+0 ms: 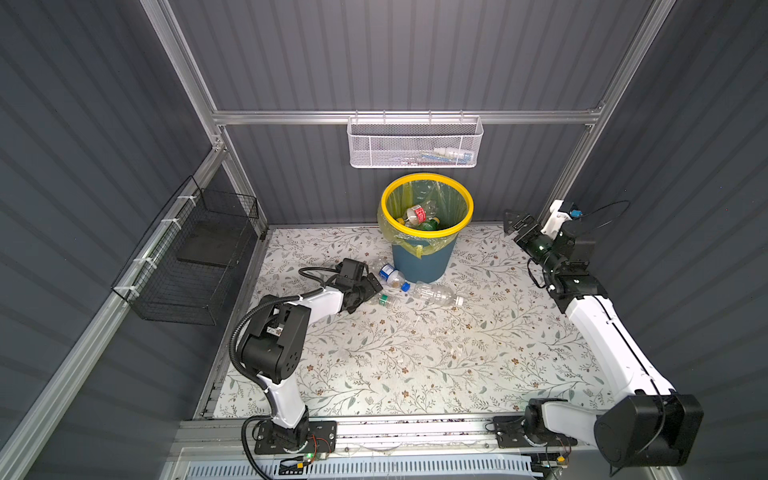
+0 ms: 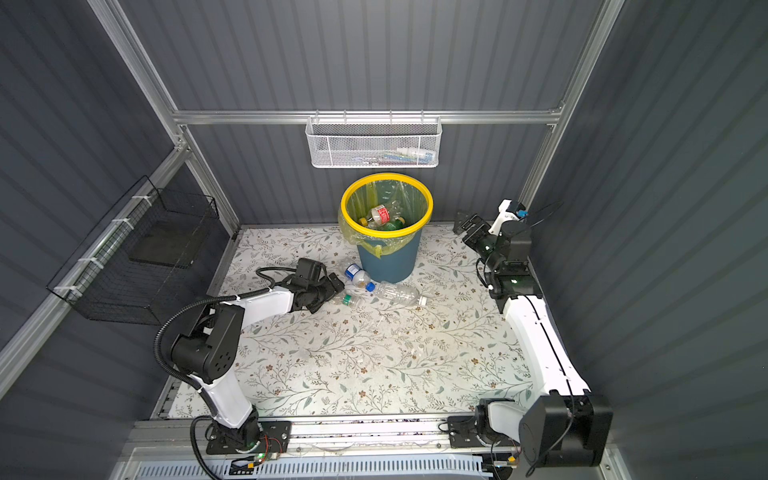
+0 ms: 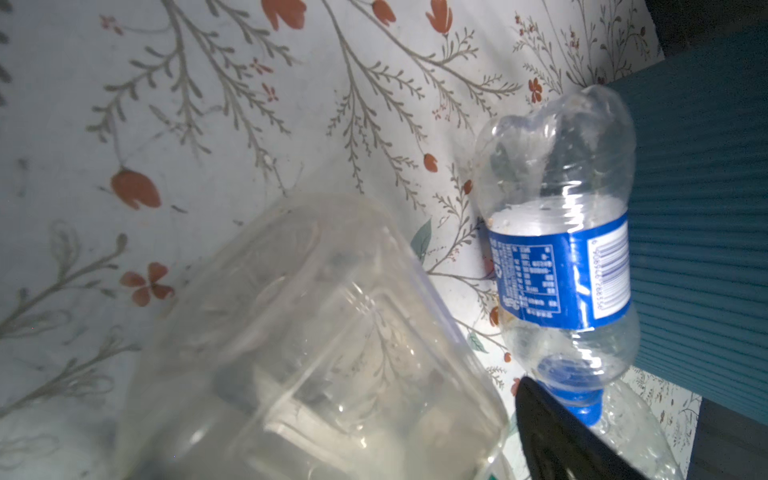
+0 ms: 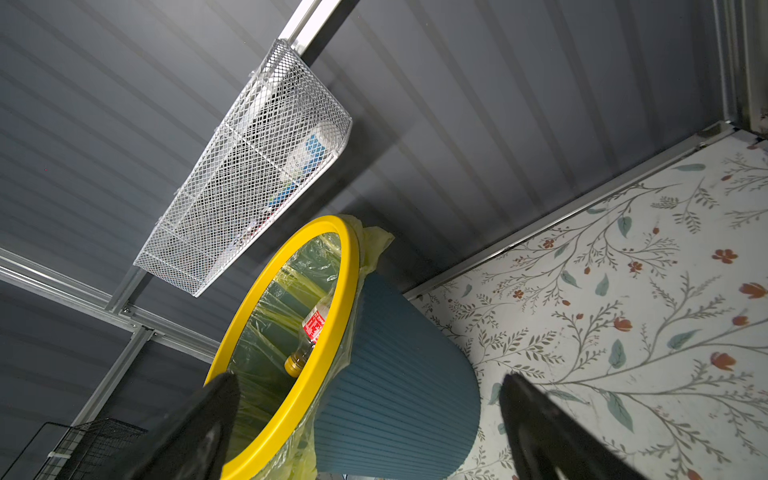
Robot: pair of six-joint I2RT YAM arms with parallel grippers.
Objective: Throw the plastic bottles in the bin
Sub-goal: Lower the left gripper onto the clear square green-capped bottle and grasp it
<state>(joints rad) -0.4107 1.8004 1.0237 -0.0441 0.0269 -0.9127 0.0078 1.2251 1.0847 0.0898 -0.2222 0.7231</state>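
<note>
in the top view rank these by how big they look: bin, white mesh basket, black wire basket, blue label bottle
1. black wire basket
2. bin and white mesh basket: too alike to rank
3. blue-label bottle

Hardly any print legible on two bottle labels

The blue-label bottle point(image 3: 557, 270), lying on the bench against the foot of the bin point(image 4: 395, 374), carries a white barcode panel with a row of digits and a block of fine white print, both too small to read. The red-label bottle point(image 4: 314, 326) inside the bin shows unreadable white marks.
</note>
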